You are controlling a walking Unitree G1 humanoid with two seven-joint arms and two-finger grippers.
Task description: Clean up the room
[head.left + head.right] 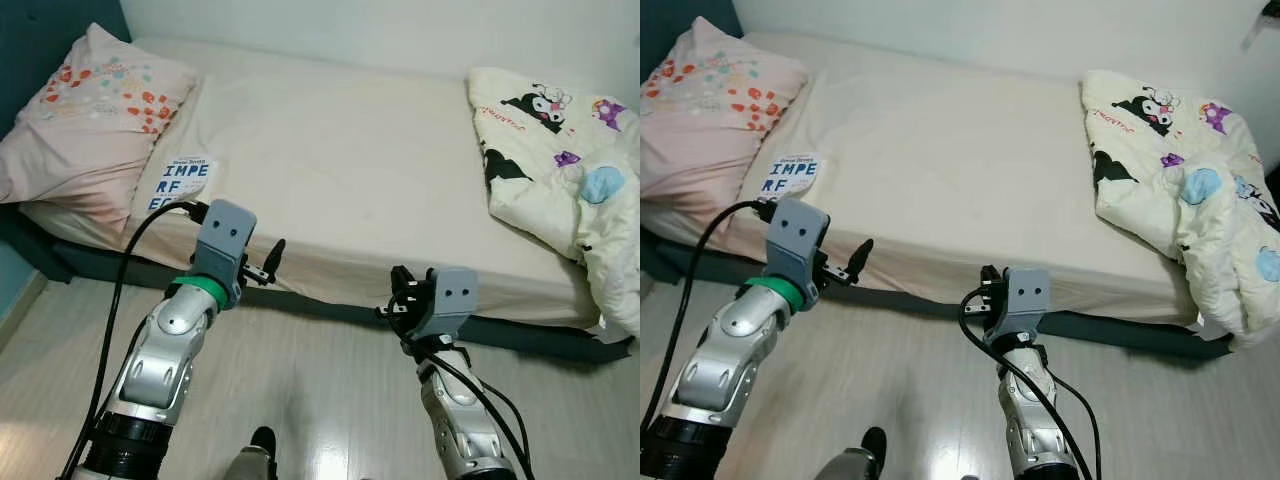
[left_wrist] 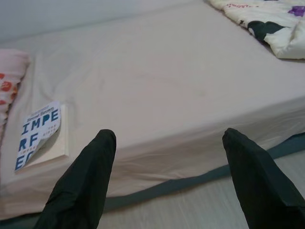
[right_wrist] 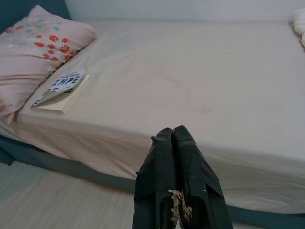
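Note:
A book (image 1: 178, 183) with blue letters on a white cover lies on the cream bed (image 1: 340, 150) beside a pink flowered pillow (image 1: 95, 110) at the left end. A white cartoon-print quilt (image 1: 560, 150) is bunched at the right end and hangs over the edge. My left gripper (image 1: 268, 262) hovers open at the bed's front edge, just right of the book (image 2: 40, 133), holding nothing. My right gripper (image 1: 398, 292) is shut and empty, in front of the middle of the bed's side; its fingertips (image 3: 164, 136) press together.
The bed's dark teal frame (image 1: 330, 310) runs along the pale wood floor (image 1: 320, 390) where I stand. A teal headboard (image 1: 40, 40) rises behind the pillow. A white wall (image 1: 400, 30) backs the bed.

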